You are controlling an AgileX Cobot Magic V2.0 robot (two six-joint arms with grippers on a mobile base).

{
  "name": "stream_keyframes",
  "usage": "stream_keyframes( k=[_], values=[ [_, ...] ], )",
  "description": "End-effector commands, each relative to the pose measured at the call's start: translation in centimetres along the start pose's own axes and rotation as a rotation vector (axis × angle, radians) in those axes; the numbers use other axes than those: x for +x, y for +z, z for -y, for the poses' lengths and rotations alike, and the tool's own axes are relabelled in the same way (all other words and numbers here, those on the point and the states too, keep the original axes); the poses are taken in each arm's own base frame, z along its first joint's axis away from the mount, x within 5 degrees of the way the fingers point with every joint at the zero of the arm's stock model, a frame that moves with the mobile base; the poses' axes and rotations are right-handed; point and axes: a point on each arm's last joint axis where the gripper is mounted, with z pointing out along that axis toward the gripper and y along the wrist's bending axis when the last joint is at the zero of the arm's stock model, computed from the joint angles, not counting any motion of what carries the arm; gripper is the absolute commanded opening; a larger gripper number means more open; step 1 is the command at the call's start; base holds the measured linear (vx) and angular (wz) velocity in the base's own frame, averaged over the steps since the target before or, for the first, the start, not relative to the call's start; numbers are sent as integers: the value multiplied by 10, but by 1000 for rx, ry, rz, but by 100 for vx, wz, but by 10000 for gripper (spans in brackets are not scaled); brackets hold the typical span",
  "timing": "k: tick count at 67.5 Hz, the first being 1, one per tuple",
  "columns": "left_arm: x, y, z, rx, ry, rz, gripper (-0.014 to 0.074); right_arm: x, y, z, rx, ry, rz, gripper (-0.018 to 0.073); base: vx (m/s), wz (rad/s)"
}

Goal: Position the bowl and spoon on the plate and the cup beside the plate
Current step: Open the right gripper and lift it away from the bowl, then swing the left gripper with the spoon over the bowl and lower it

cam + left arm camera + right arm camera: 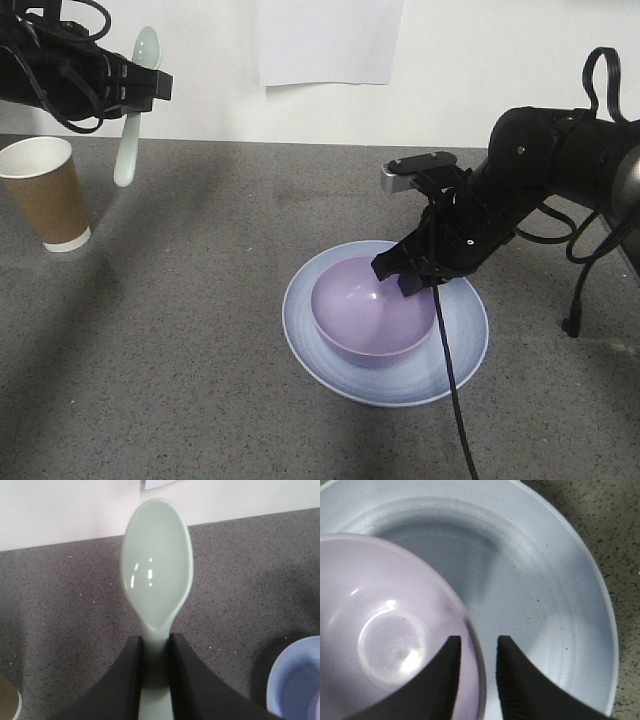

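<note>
The grey speckled table (180, 360) bears the plate (462, 345), and the bowl (360, 305) sits on the plate. The right gripper (408, 278) straddles the bowl's rim, its jaws narrowly parted and clamping nothing. The cup (48, 195) stands upright at the far left. Near it, the left gripper (140, 85) pinches the spoon (128, 145) by the handle, clear of the table.

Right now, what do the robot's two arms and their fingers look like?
Both arms are matte black. The right arm is bulky, with rounded joints, a silver-grey block by its wrist and looping cables, including one black cable trailing down. The left arm carries bundled black cables. The left fingers are smooth black tapered wedges. The right fingers are alike, with fine ribbing on the inner faces.
</note>
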Motion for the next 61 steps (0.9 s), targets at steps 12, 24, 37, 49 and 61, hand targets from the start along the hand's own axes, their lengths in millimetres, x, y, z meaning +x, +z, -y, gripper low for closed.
stream_keyframes(
  k=[12, 24, 37, 49, 61],
  values=[
    [-13, -22, 7, 18, 42, 97, -3, -12, -44, -2, 65, -15, 203, 377, 0, 0],
    [-11, -22, 9, 43, 132, 81, -3, -8, -108, -9, 135, -50, 440, 379, 0, 0],
    [-8, -22, 26, 134, 225, 62, -3, 20, -197, -19, 224, -66, 735, 377, 0, 0],
    [-2, -20, 61, 221, 357, 39, -3, 59, -262, -28, 311, -56, 949, 361, 0, 0],
    [-5, -7, 96, 319, 428, -46, -3, 94, -303, -29, 428, -14, 1079, 228, 0, 0]
  ],
)
